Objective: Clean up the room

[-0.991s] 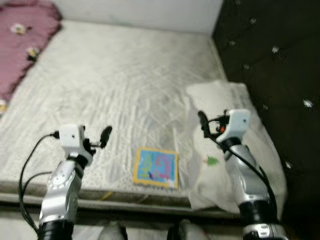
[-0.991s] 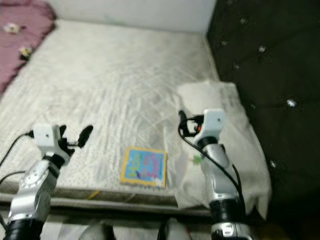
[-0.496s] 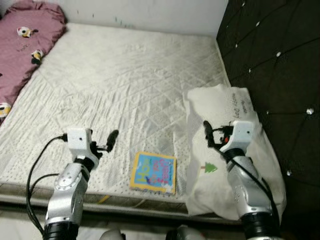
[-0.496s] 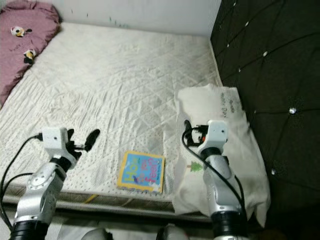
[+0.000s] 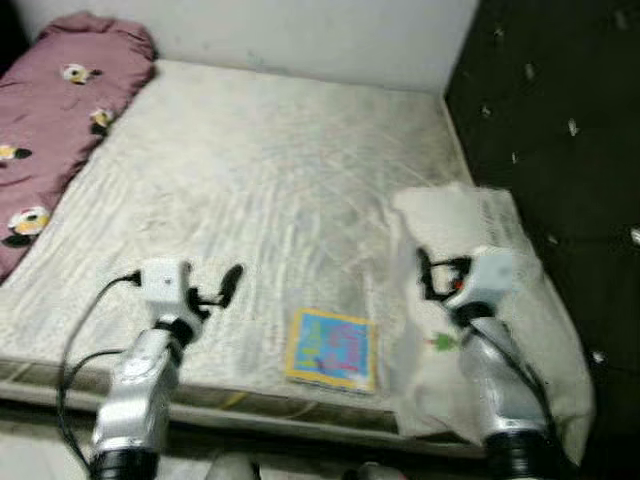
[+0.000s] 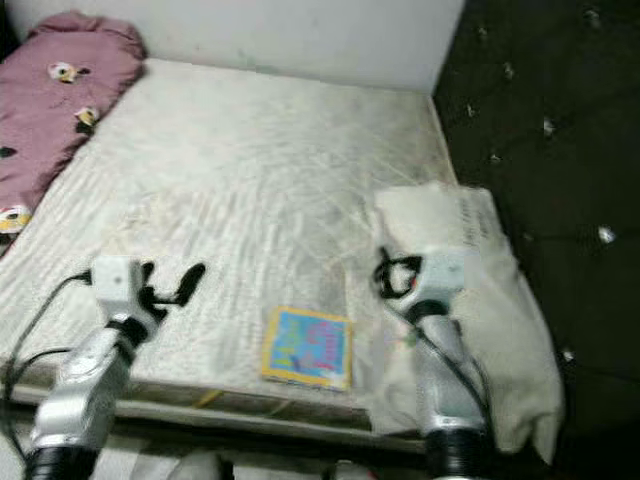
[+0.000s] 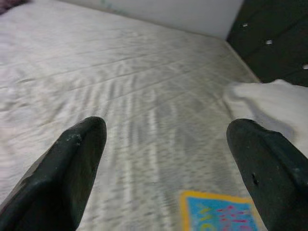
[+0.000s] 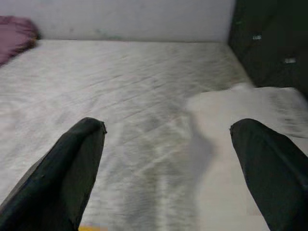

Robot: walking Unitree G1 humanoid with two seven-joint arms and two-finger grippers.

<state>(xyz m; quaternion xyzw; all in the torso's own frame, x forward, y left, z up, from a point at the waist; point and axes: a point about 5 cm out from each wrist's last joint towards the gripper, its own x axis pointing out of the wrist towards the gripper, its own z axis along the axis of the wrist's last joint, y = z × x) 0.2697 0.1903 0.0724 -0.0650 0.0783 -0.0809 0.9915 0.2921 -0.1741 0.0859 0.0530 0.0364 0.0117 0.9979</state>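
Looking down over my two arms, I see a wide white quilted mattress (image 5: 250,180) running up to a pale wall, with a dark tufted headboard (image 5: 560,120) along its right side. A long mauve bolster pillow (image 5: 60,130) printed with small round flowers lies along the far left edge. On the right, against the headboard, sits a white pillow (image 5: 500,240) whose case has a little green tree printed near its front; the picture is blurred, so finer print on it cannot be read.

Smaller than all of these is a thin square book (image 5: 332,348), its cover light blue with pink and green lettering inside a yellow border. It lies flat near the front edge of the mattress, just beside the white pillow's left side.

Both of my arms are raised above the front edge of the bed. My left gripper (image 7: 168,159) hovers over the mattress with its fingers (image 7: 67,168) spread wide and nothing between them; the book lies below and to the right of it, its yellow corner showing between the tips in the left wrist view. My right gripper (image 8: 166,163) hangs over the near part of the white pillow, likewise spread apart and empty, with the book below it to the left. The book lies between my two arms, touched by neither.
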